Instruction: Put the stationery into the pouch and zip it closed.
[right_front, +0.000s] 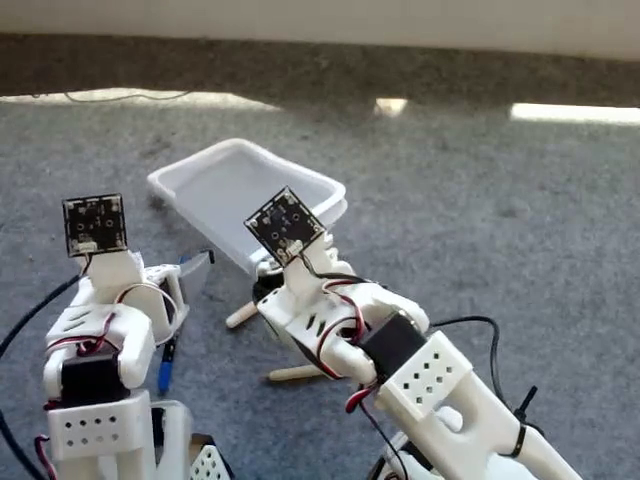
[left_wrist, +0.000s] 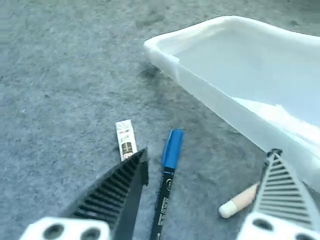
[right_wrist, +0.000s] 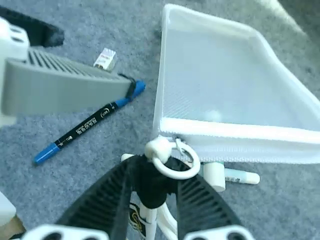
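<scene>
The white mesh pouch (right_front: 250, 195) lies open on the grey carpet, also seen in the left wrist view (left_wrist: 240, 65) and the right wrist view (right_wrist: 220, 85). My right gripper (right_wrist: 152, 172) is shut on the pouch's zipper pull (right_wrist: 172, 160) at the near corner. A blue marker (left_wrist: 167, 180) lies on the carpet between the spread fingers of my open left gripper (left_wrist: 207, 155), which hovers well above it. A small eraser (left_wrist: 125, 140) sits beside the marker's cap. A beige-capped pen (left_wrist: 240, 200) lies by the pouch's side. A white pen (right_wrist: 235, 176) rests under the pouch's edge.
In the high view the blue marker (right_front: 165, 365) lies beside the left arm, and beige sticks (right_front: 295, 373) lie under the right arm. Bare grey carpet (right_front: 520, 220) stretches to the right. A dark wall edge (right_front: 320, 70) runs along the back.
</scene>
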